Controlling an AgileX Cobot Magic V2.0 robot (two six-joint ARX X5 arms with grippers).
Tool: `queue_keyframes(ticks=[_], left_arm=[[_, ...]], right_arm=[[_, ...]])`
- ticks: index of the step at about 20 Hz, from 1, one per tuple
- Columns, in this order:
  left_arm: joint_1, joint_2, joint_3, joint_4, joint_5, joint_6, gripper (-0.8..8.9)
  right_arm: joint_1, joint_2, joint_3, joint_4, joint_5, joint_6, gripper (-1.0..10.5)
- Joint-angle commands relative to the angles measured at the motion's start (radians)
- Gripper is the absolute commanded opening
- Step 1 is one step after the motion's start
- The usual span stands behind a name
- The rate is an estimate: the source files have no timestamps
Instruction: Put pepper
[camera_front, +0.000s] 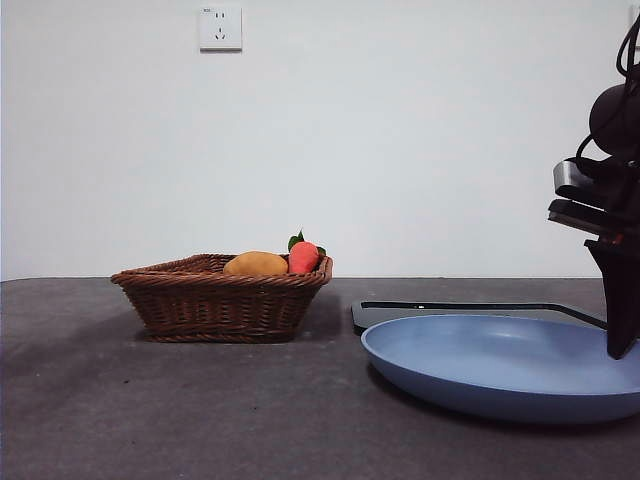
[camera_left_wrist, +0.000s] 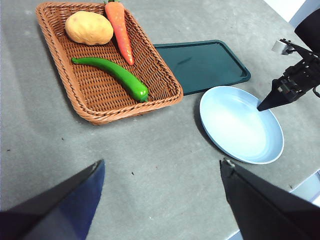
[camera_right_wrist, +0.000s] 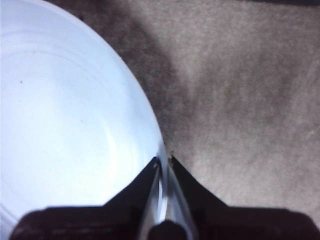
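Right gripper (camera_front: 622, 345): matte black, two flat jaws that taper to sharp wedge tips. Above it sits a silver-grey metal block, then a rounded black joint housing with thin black cables looping over it. Left gripper (camera_left_wrist: 160, 167): two broad black triangular jaws, smooth and unmarked.

The front view is evenly lit and fairly soft – the white wall (camera_front: 400, 140) is bright without glare, while the grey table (camera_front: 150, 410) reads dim. The wicker basket (camera_front: 220, 300) casts a faint shadow to its left, and the blue plate (camera_front: 500, 365) a dark one beneath its near rim. The arm at the right edge is almost a silhouette. The left wrist view is bright and sharp; a pale sheen washes over the plate's middle. The right wrist view is the poorest – blurred, grainy, the plate nearly blown out to white, with a broad dark shadow across the table beside it.
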Motion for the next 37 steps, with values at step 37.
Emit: queue_keyframes(ticks=[37], left_arm=[[-0.459, 1.408, 0.755, 0.197, -0.578, -0.331, 4.02]], right_arm=[[0.002, -0.930, 0.015, -0.207, 0.016, 0.136, 0.0]])
